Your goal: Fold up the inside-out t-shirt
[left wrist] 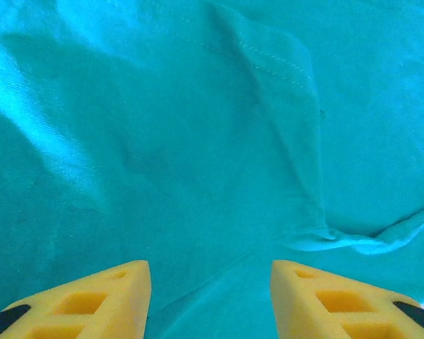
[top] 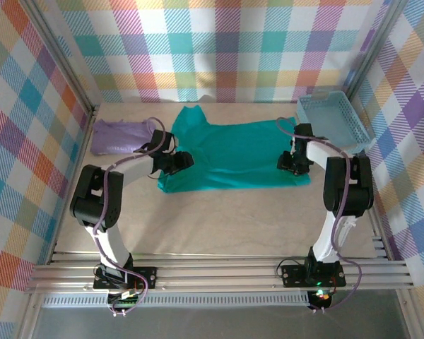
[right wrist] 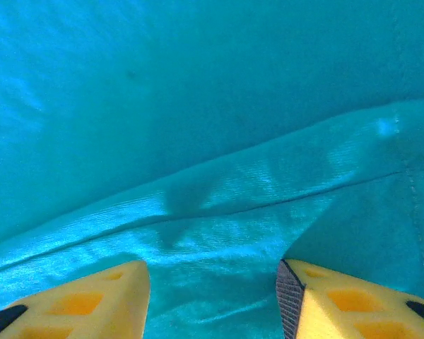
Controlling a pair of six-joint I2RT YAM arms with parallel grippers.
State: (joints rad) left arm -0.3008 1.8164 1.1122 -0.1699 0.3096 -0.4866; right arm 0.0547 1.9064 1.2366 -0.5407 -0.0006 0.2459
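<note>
t-shirt (left wrist: 198, 141): running off all four edges in both wrist views; outline untraceable there.
left gripper (left wrist: 209, 275): yellow fingers being cropped by the bottom edge.
right gripper (right wrist: 212, 272): fingers being cropped likewise.
top view, fingertips: reading too small, wrist housings covering them.
lavender garment (top: 116, 135): right end being overlapped by the left arm (top: 131, 167).

No legible text, labels, or numbers
</note>
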